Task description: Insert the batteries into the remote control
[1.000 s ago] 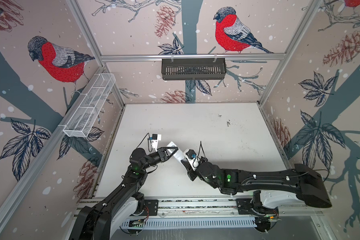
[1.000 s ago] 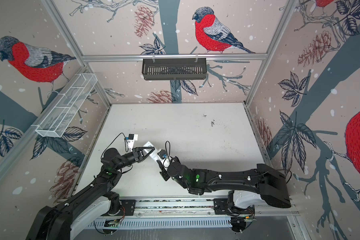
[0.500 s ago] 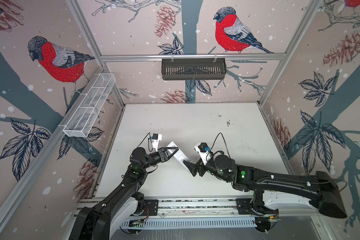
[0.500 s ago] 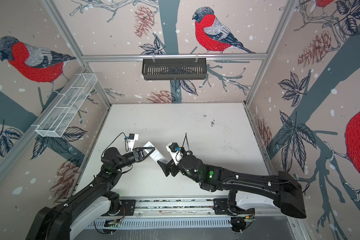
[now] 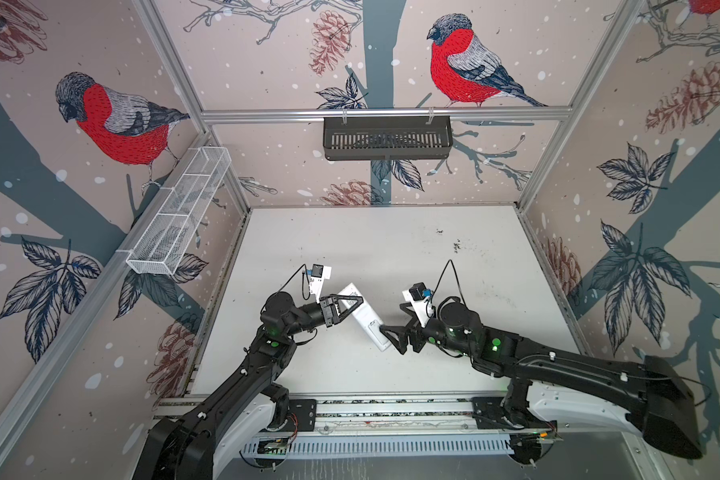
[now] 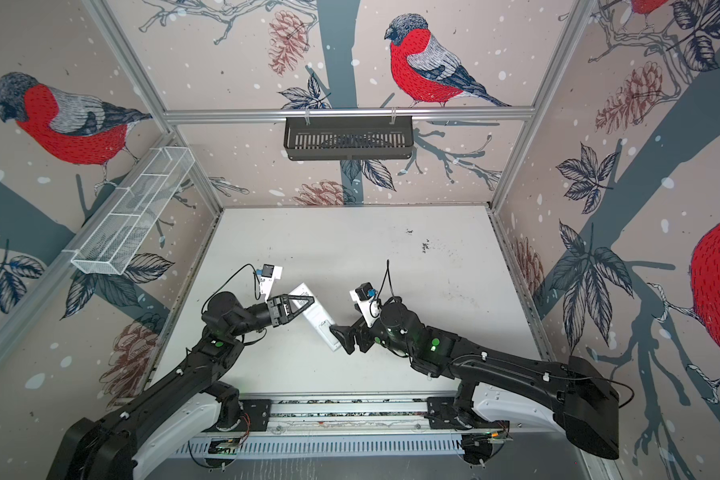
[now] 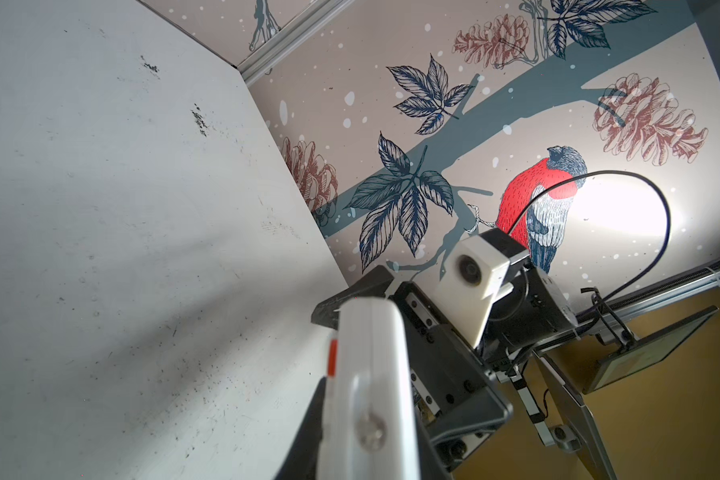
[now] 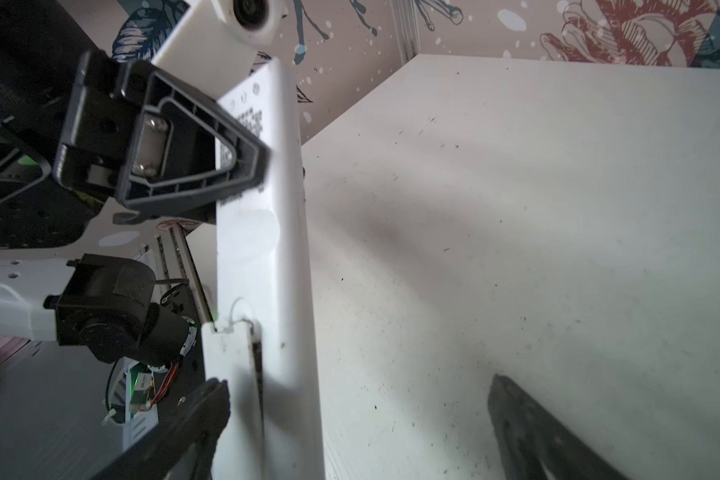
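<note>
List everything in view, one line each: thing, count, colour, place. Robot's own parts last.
remote control: one, white, held tilted above the table, front centre
batteries: none visible
wire basket: one, white mesh, on the left wall
slotted basket: one, black, hung on the back rail
table: one, white, scuffed
left gripper: one, black, shut on the remote control's far end
right gripper: one, black, open at its near end
</note>
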Action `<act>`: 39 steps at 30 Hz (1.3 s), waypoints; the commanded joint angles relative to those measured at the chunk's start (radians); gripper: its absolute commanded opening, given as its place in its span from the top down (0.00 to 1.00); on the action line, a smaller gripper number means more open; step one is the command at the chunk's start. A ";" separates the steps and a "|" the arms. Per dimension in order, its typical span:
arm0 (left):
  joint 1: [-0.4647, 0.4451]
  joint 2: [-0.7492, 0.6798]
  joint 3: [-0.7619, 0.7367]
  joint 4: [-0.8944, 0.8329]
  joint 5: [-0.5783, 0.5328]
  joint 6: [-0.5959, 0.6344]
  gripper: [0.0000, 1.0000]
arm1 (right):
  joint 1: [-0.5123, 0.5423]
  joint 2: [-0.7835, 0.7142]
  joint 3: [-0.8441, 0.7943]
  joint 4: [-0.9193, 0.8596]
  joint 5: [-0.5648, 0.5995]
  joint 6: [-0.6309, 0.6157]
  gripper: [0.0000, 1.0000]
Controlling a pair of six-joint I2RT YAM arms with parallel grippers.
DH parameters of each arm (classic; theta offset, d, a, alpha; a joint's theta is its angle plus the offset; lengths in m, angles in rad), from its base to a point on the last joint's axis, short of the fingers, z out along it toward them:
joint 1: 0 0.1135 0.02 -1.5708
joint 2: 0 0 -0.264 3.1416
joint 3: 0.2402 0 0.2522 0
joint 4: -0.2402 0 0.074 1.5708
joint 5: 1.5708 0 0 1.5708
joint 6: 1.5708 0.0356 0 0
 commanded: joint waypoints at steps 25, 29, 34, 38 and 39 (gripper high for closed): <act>-0.005 0.028 0.090 -0.235 0.011 0.131 1.00 | -0.008 0.089 0.009 -0.057 0.108 -0.051 0.01; -0.005 0.042 0.084 -0.247 0.022 0.146 1.00 | -0.028 0.067 -0.005 -0.064 0.092 -0.055 0.02; -0.006 0.047 0.077 -0.254 0.021 0.157 1.00 | -0.035 0.053 -0.006 -0.056 0.010 -0.086 0.04; -0.005 0.047 0.082 -0.293 -0.014 0.178 1.00 | -0.036 0.057 -0.004 -0.036 -0.049 -0.098 0.04; -0.005 0.045 0.089 -0.328 -0.039 0.199 1.00 | -0.035 0.059 -0.004 -0.032 -0.055 -0.098 0.04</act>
